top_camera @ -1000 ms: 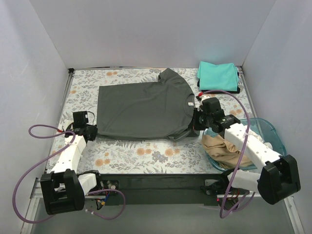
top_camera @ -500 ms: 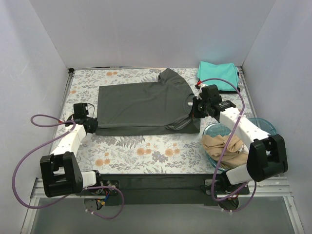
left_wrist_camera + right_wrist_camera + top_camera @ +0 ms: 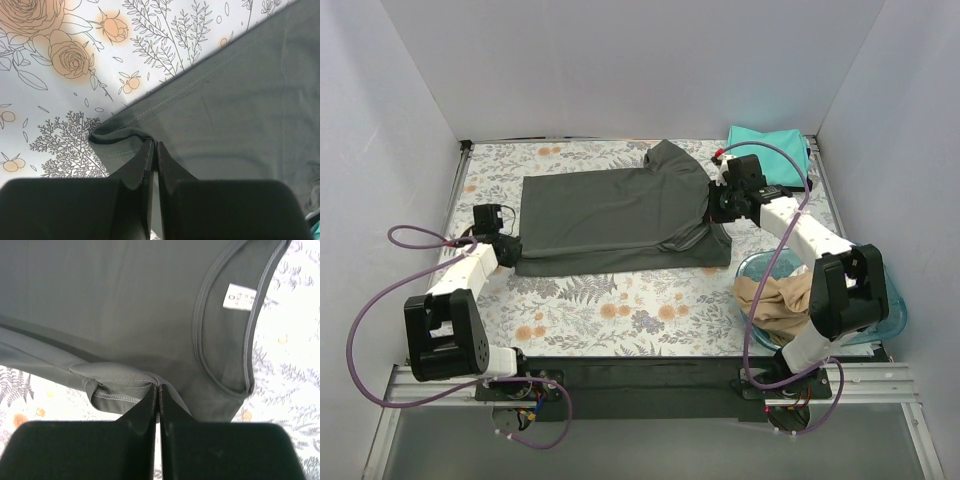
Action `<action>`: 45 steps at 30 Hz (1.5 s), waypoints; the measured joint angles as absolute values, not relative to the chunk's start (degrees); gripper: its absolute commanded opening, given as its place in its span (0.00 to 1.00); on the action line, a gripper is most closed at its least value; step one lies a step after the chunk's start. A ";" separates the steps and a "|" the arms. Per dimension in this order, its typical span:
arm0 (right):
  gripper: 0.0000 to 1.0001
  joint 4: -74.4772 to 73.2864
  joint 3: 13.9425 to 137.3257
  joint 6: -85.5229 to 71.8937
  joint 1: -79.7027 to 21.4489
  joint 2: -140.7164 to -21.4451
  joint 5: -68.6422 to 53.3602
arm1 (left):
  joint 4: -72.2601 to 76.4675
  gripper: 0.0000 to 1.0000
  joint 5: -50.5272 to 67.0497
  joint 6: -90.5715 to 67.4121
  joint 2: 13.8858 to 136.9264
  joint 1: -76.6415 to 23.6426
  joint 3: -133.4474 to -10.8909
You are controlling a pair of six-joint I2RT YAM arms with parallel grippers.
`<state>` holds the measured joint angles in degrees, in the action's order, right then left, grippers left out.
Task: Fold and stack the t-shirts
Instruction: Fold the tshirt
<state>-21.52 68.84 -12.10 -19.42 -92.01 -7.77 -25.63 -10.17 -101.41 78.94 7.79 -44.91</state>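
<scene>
The dark grey t-shirt (image 3: pixel 610 205) lies spread on the floral table, neck to the right, its near edge partly folded over. My left gripper (image 3: pixel 510 246) is shut on its near-left hem corner (image 3: pixel 120 137). My right gripper (image 3: pixel 718 205) is shut on a sleeve fold (image 3: pixel 120 380) beside the collar with its white label (image 3: pixel 241 296). A folded teal t-shirt (image 3: pixel 768 153) lies at the far right. A tan t-shirt (image 3: pixel 778 300) sits crumpled in the blue basin (image 3: pixel 888 290).
The translucent blue basin stands at the right near edge, beside my right arm's base. White walls enclose the table on three sides. Purple cables loop from both arms. Floral tablecloth (image 3: pixel 620 310) shows in front of the shirt.
Both grippers have carried the shirt's near edge away from me, folding it over the body. The right gripper moved from beside the basin up to the collar; the left moved less far.
</scene>
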 measured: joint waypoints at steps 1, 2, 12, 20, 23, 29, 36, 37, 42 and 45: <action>0.01 -21.34 69.67 -11.68 -19.25 -92.82 -7.92 | -25.61 0.00 -10.31 -101.41 79.24 7.79 -44.99; 0.01 -21.21 70.43 -11.31 -19.11 -93.67 -8.10 | -25.61 0.00 -10.39 -101.41 79.46 7.79 -45.08; 0.01 -20.78 75.94 -9.30 -17.47 -101.65 -9.13 | -24.16 0.00 -11.38 -100.95 85.52 7.79 -48.80; 0.48 -20.78 84.53 -7.66 -16.34 -111.39 -10.55 | -24.01 0.87 -12.49 -98.87 92.73 7.79 -54.46; 0.71 -20.67 85.12 -6.79 -16.10 -112.68 -11.70 | -24.05 0.88 -12.40 -98.21 92.88 7.79 -55.27; 0.98 -19.53 80.64 -6.72 -15.92 -108.73 -13.08 | -23.68 0.89 -9.98 -96.66 89.12 7.75 -54.78; 0.98 -16.14 66.70 -8.78 -16.97 -96.95 -18.70 | -20.10 0.90 -5.15 -95.33 85.38 5.43 -52.86; 0.98 -16.08 66.50 -8.86 -17.50 -97.21 -19.40 | -19.64 0.90 -4.54 -95.13 86.13 4.95 -52.86; 0.98 -14.22 66.50 -9.50 -19.51 -101.51 -20.25 | -18.13 0.91 -1.56 -94.17 92.75 3.55 -52.86; 0.98 -13.87 65.91 -10.24 -19.51 -103.26 -18.39 | -17.26 0.91 -0.82 -93.80 94.48 3.64 -53.10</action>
<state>-13.87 65.91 -10.24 -19.51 -103.26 -18.39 -17.26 -0.82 -93.80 94.48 3.64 -53.10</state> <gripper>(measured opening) 0.983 0.905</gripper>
